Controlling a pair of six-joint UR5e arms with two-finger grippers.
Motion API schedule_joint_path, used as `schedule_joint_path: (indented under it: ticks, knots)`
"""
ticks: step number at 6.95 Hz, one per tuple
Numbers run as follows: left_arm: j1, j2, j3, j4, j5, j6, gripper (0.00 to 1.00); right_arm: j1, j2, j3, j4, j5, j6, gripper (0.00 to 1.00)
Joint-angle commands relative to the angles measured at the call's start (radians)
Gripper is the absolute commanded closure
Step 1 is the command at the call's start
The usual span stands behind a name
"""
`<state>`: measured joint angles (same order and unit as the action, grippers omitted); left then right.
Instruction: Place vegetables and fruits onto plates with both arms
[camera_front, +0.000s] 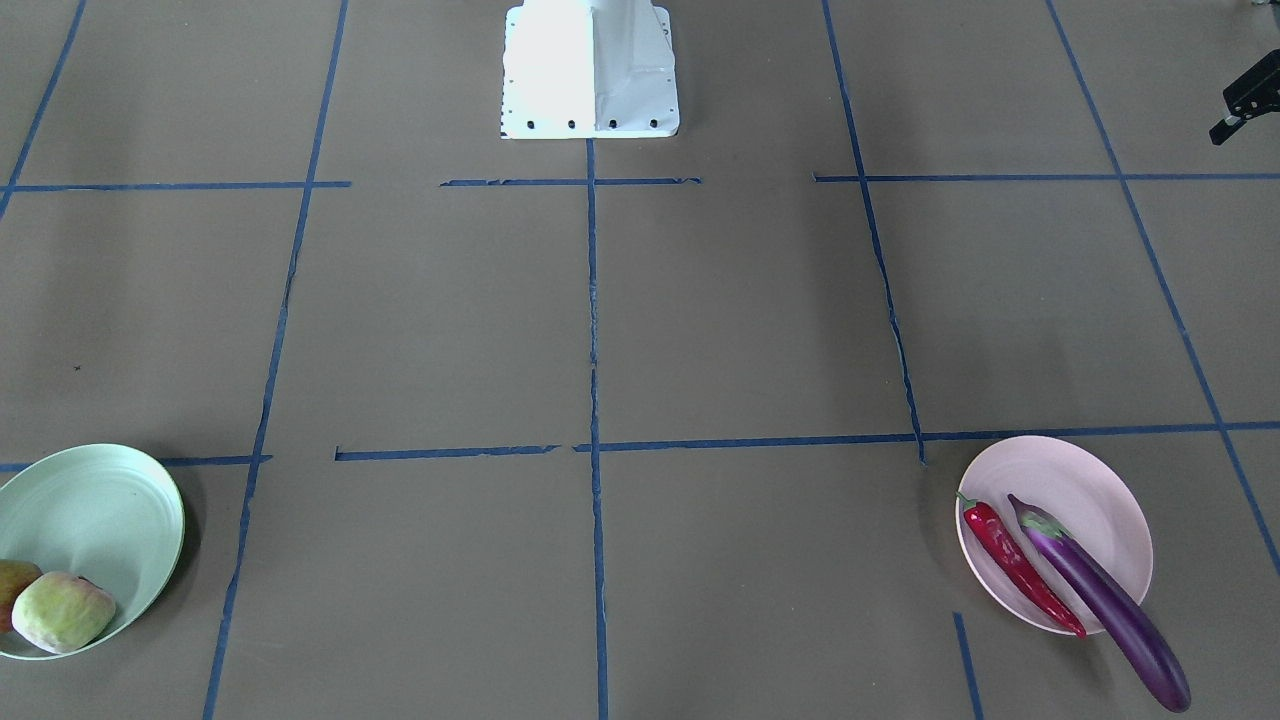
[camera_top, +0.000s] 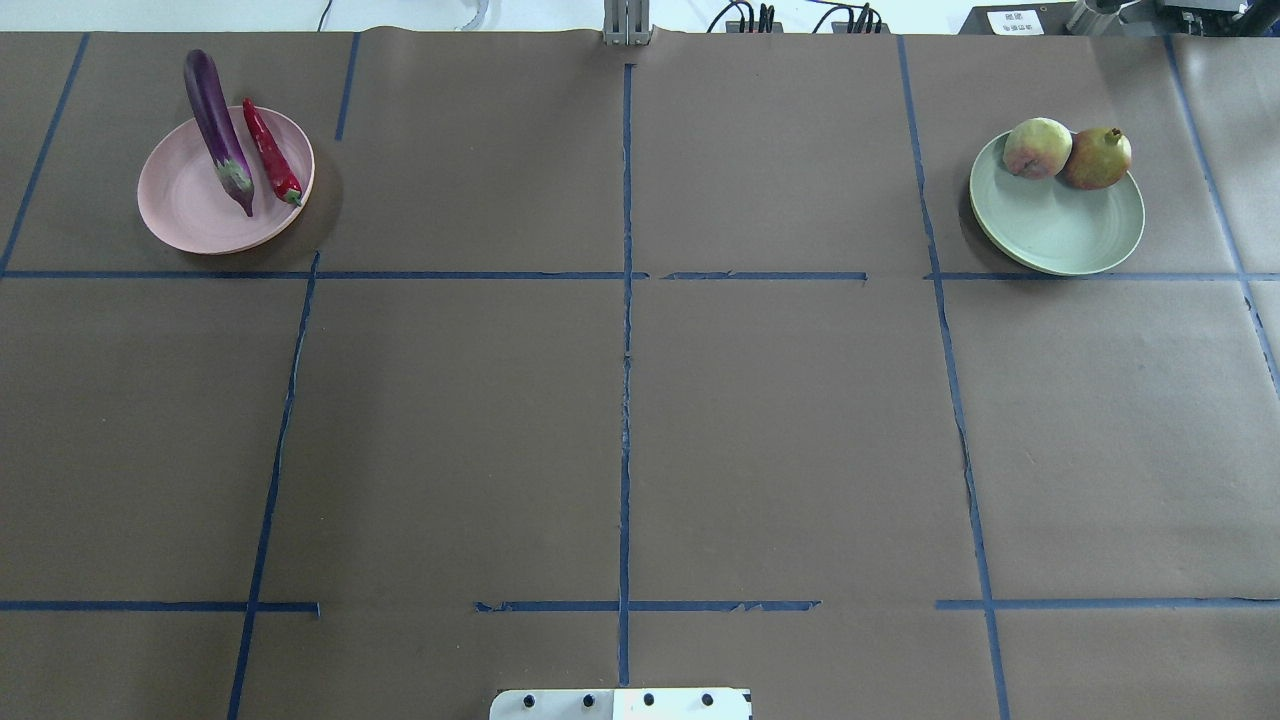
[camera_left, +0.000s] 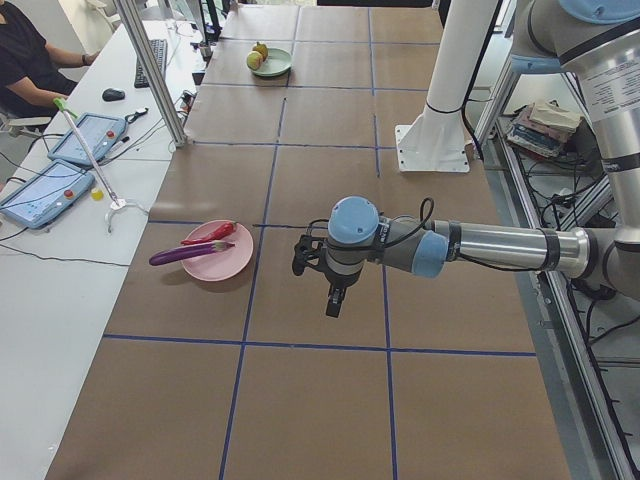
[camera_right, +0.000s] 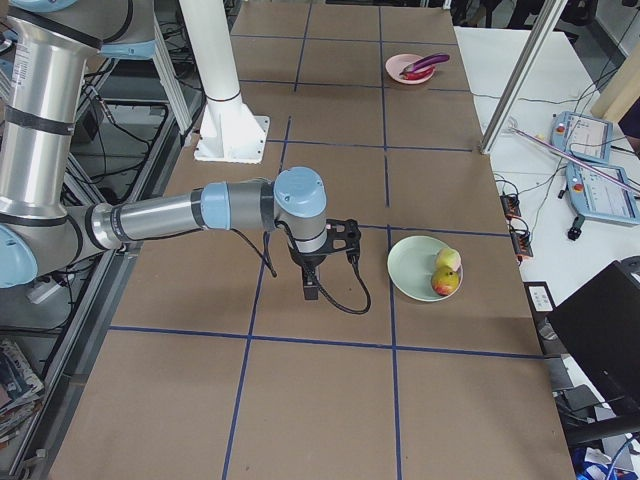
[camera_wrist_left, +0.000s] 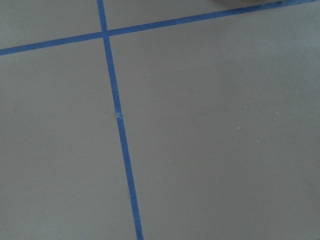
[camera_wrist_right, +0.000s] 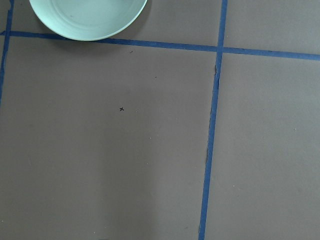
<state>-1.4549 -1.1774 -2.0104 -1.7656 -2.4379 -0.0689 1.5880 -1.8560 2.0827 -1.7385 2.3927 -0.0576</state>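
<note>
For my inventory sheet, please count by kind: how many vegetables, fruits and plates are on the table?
Vegetables: 2, the long glossy purple eggplant and the thin red chili pepper.
Fruits: 2, the round red-yellow fruit with a crown and the round pale green fruit.
Plates: 2, the round pale pink plate and the round mint green plate.
Total: 6.

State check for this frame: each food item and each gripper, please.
eggplant: on pink plate, one end overhanging rim.
chili pepper: on pink plate, beside eggplant.
pomegranate: on green plate, touching green fruit.
green fruit: on green plate.
left gripper: above bare table; open.
right gripper: above bare table; open.
</note>
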Motion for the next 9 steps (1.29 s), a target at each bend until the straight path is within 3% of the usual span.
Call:
schedule_joint_path:
  ticks: [1,9]
  knots:
    - [-0.004,-0.001,-0.004,0.002,-0.01,0.0,0.0,0.0,0.001,-0.001,0.001,0.0,-0.001,0.0]
    - [-0.001,-0.002,-0.004,0.003,0.0,0.001,0.0,0.0,0.008,-0.004,0.004,0.005,0.004,0.0]
